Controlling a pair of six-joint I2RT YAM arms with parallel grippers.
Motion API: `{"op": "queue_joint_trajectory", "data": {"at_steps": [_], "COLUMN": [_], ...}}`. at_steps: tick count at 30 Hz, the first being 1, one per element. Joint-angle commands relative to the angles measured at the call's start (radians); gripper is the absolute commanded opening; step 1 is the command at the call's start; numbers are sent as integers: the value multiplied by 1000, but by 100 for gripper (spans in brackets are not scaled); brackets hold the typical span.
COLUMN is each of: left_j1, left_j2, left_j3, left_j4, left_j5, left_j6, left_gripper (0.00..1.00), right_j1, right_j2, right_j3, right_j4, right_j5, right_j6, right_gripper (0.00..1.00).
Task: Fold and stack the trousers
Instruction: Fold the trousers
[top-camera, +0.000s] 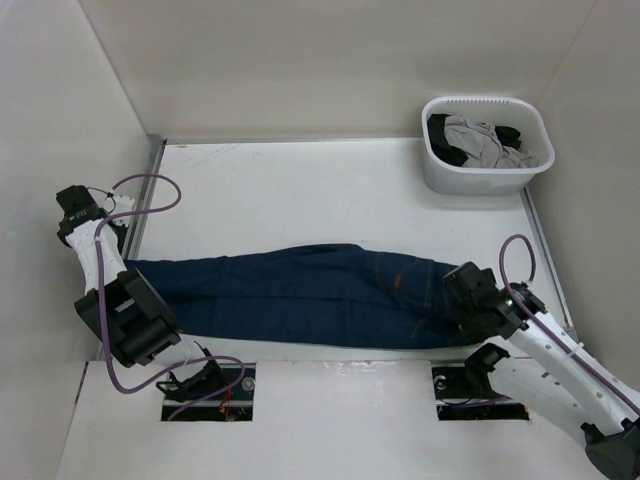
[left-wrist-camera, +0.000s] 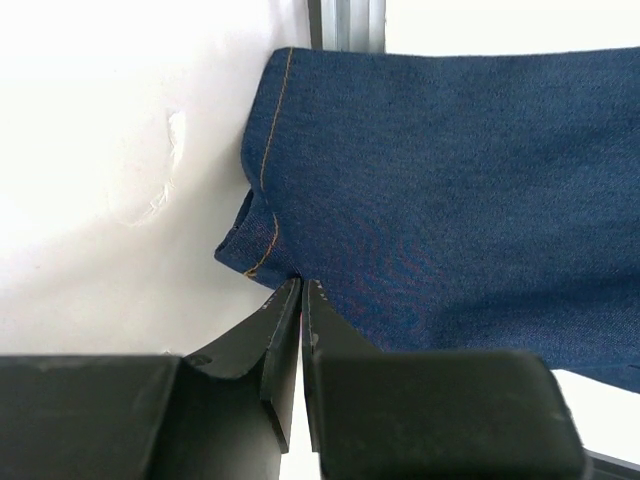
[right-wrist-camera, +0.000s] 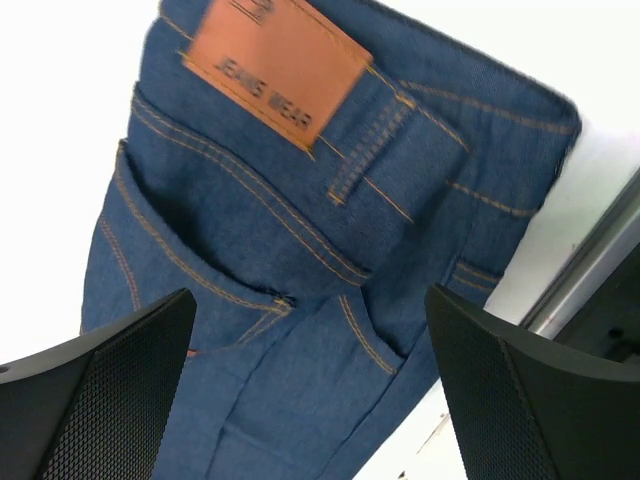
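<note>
Trousers (top-camera: 300, 295) along white table (top-camera: 300, 190), white walls (top-camera: 300, 60)

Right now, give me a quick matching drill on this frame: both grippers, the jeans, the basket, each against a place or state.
Things:
1. left gripper
2. right gripper
3. trousers
4. basket

Place or state:
A. far right corner of the table
B. open, at the waist end
C. stretched out left to right along the near edge
D. shut on the leg hem

Pairs: 1-D, 2-B, 3-C, 4-A
</note>
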Motion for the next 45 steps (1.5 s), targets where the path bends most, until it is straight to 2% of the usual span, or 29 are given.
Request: {"op": "queue_joint_trajectory", "data": {"at_steps": [1,6,11,14,19,22,26,27,29,32,33,35,37,40,42,45], "left_j1": [-1,-1,-19,-71,-174,-234,-260,-286,-326,-320,-294,-256,-271,-444,-549,-753], "left_j2": [-21,-15,8,40,32,13,51,51,32,14,14,0,-26,-53,-73,-87], "left_j3": [40,52,46,28,-53,-136,-153,-159,-176,-182,-176,-127,-23,83,74,17], "left_j4": [31,19,18,-4,-79,-140,-198,-221,-278,-340,-367,-378,-357,-340,-297,-223], "left_j5": [36,33,49,61,62,29,-108,-131,-157,-209,-243,-272,-213,-35,77,235], "left_j6": [-6,-8,-12,-28,12,110,172,186,244,282,295,325,310,278,305,368], "left_gripper": [5,5,5,5,5,6,6,7,22,42,46,46,49,50,54,55], "right_j1": [9,5,-26,-81,-150,-162,-165,-162,-161,-156,-156,-156,-150,-89,-28,144], "right_j2": [-5,64,180,271,391,397,380,369,343,311,294,248,211,210,243,311], "right_j3": [-45,-86,-140,-154,-126,-105,-82,-80,-77,-94,-103,-109,-90,-25,27,130], "right_j4": [50,167,312,435,507,524,526,526,526,506,491,446,406,397,398,389], "right_j5": [-70,-113,-120,-125,-107,-80,-83,-85,-79,-80,-83,-74,-41,27,61,168], "right_j6": [92,75,35,-17,-80,-135,-192,-198,-220,-246,-246,-256,-302,-465,-578,-788], "right_gripper": [100,100,84,80,80,88,88,89,92,96,100,100,100,100,100,100]}}
